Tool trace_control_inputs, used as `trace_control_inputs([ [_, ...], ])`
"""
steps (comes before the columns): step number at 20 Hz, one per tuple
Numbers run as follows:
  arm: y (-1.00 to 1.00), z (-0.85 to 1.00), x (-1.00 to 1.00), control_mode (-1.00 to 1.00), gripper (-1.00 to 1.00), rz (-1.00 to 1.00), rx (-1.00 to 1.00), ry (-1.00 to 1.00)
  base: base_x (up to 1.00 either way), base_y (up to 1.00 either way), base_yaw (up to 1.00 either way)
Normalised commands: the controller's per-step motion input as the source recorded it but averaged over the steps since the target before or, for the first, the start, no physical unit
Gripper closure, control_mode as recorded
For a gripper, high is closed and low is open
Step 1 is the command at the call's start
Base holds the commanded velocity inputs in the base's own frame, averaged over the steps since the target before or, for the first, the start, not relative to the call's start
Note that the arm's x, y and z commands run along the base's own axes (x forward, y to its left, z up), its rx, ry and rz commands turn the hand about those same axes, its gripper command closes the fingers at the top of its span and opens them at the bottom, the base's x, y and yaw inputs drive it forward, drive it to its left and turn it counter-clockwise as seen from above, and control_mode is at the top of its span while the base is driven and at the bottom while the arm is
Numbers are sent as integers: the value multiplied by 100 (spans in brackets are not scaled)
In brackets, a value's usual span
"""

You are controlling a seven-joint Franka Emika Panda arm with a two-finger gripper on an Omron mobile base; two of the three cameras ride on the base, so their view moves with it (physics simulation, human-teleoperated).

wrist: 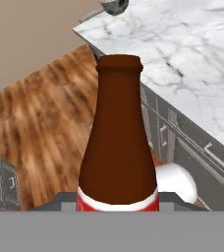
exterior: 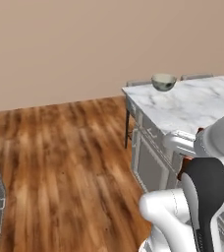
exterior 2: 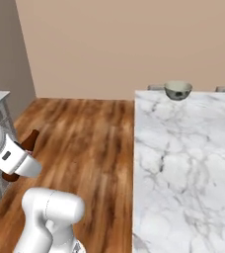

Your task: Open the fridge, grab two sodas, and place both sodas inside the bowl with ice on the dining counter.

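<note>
While the dark brown glass cola bottle with a red-and-white label band [wrist: 118, 147] stands close before the hand camera, its neck pointing up the picture and its base hidden below, the two-finger gripper is clenched on it, holding it low beside the robot and off the counter. In the right base view the same bottle [exterior 2: 29, 140] sticks out past the white wrist, its neck angled up over the brown wooden plank floor [exterior 2: 85, 138], while the fingers themselves are hidden by the arm. Just beyond the bottle in the hand view runs the long island with a white grey-veined marble top [wrist: 192, 59], its grey drawer fronts with bar handles [wrist: 182, 142] facing the floor. The round grey-green bowl with a paler inside [exterior: 163, 81] sits on the marble near the island's far corner, well apart from the bottle; the right base view shows it [exterior 2: 178, 90] at the far edge of the slab. Behind it the backs of grey stools [exterior: 196, 77] peek above the counter, before a plain beige wall [exterior: 84, 44].
</note>
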Motion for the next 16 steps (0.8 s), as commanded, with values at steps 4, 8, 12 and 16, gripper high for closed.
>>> trace_control_inputs([
  [4,0,0,0,100,100,0,0,0,100,54,-12],
  [8,0,0,0,100,100,0,0,0,100,48,-13],
  [12,0,0,0,100,100,0,0,0,100,48,-13],
  [16,0,0,0,100,100,0,0,0,100,46,-14],
])
